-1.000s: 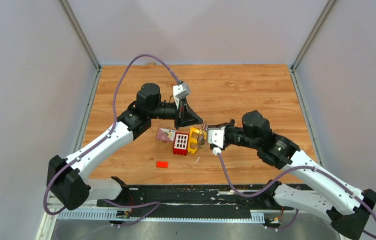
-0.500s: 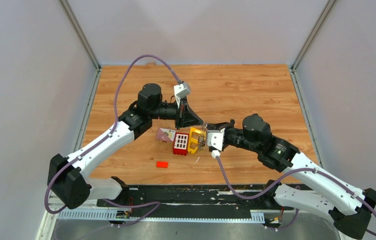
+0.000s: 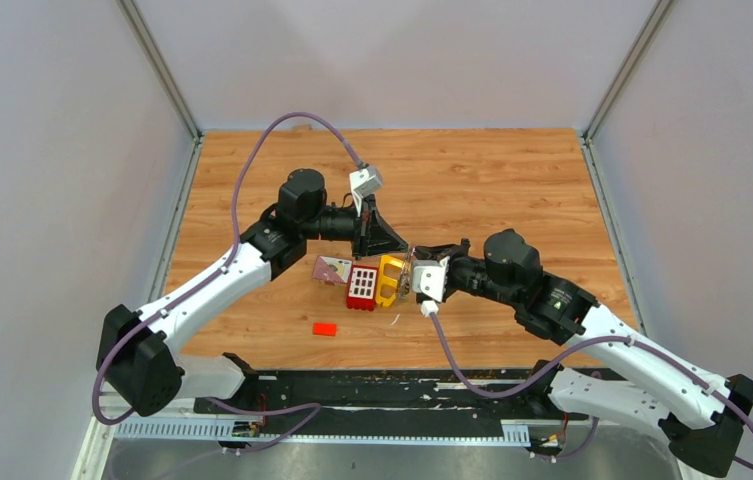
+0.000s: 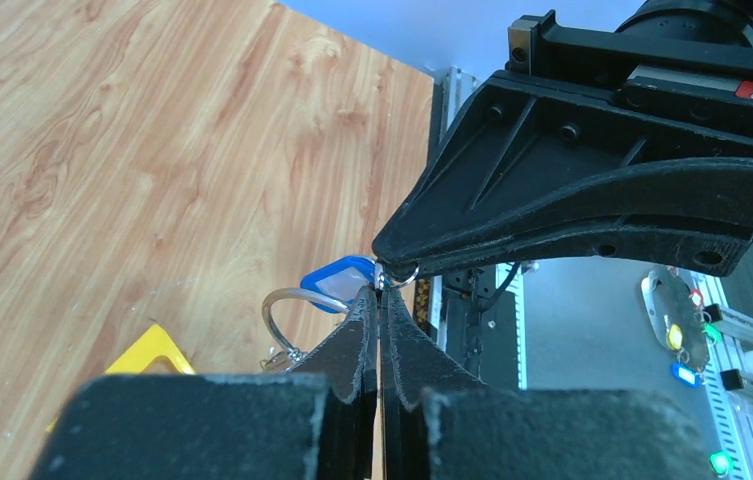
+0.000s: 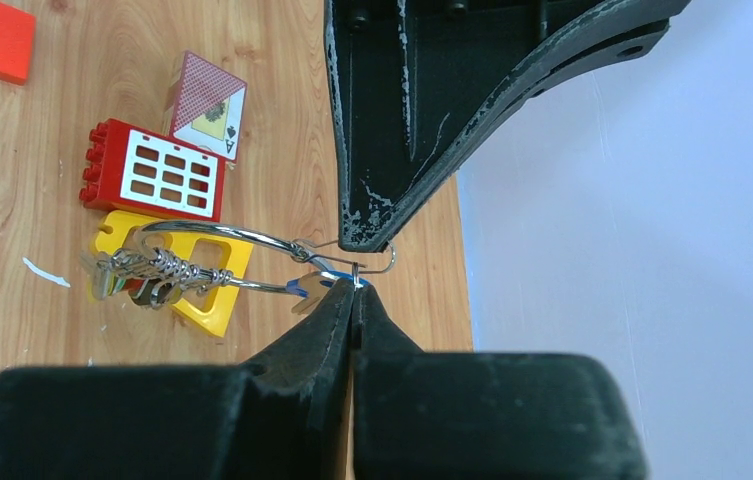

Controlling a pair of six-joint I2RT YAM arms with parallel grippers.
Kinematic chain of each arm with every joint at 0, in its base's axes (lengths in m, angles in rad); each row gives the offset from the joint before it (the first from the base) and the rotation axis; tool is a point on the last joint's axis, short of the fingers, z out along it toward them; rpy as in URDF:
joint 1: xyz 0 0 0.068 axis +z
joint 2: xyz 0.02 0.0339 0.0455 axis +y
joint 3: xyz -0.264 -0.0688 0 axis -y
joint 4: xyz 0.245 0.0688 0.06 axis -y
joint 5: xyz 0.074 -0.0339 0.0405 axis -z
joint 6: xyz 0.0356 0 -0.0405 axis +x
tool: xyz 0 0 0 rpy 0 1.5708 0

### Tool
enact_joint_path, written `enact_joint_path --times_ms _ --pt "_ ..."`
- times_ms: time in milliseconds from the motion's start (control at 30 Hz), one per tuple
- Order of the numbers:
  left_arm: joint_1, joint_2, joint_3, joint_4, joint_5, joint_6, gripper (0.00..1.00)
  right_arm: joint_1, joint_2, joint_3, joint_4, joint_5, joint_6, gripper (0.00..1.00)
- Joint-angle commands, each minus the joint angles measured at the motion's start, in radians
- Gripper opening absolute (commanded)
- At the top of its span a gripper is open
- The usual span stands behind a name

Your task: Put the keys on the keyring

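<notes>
Keyring (image 5: pixel 207 226) and keys (image 5: pixel 147 280) hang in the air between the two arms, high over the clutter in the middle of the worktop (image 3: pixel 492 180).

Nearest me a small red block (image 3: pixel 325 328) lies alone. Behind it come a red windowed brick (image 3: pixel 361 287), a yellow frame (image 3: pixel 389 270) touching it, and a playing card (image 3: pixel 331 268) just beside.

Above the frame the right hand (image 5: pixel 354 292) is clenched on the ring's wire, with a bunch of keys already threaded on and dangling at the ring's other end. The left hand (image 4: pixel 382 298) reaches in from the far side, also clenched. It seems to pinch the blue-headed key (image 4: pixel 337 282) by its little loop, tip to tip with the right.

My guess is that the blue one is being worked on. To do it well, the right hand should hold the ring dead steady. The left should slide the loop along the wire's split in small moves and keep its pinch tight. The tips are so crowded that a slip could drop the whole bunch onto the bricks.
</notes>
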Motion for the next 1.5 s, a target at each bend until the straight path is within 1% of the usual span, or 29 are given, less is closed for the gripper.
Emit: enact_joint_path --times_ms 0,400,1467 --pt "-0.010 -0.004 -0.004 0.081 0.031 -0.036 0.00 0.007 -0.003 -0.007 0.059 0.022 -0.009 0.00" --pt "-0.010 -0.021 -0.037 0.138 0.061 -0.062 0.00 0.006 -0.008 -0.020 0.070 0.034 -0.017 0.00" --pt "-0.009 0.005 -0.044 0.160 0.068 -0.082 0.00 0.008 -0.034 -0.010 0.059 0.021 -0.004 0.00"
